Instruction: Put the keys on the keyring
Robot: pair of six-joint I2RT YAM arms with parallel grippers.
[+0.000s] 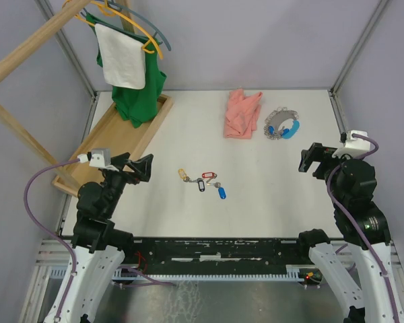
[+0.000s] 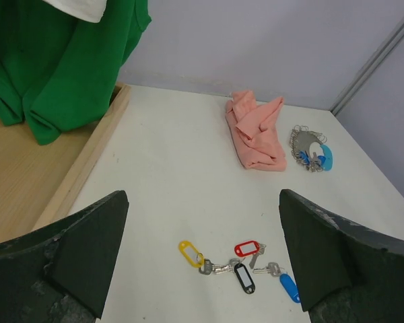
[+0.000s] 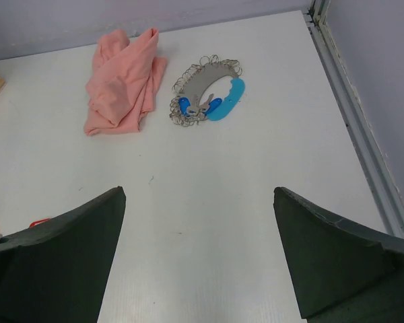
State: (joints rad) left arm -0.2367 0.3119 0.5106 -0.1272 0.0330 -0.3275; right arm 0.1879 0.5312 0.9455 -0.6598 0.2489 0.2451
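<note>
The left gripper [image 1: 136, 168], jaws wide apart and empty, hangs over the white table [image 1: 269, 195], well to the near left of a crumpled pink cloth [image 1: 242, 114]. The right gripper [image 1: 311, 159], also spread wide and empty, hangs to the cloth's near right. The keys [image 1: 203, 183], tagged yellow, red, black and blue, lie clustered well nearer the arms than the cloth, while the keyring [image 1: 283, 124], with its light-blue tag, lies just right of the cloth, not touching it.
</note>
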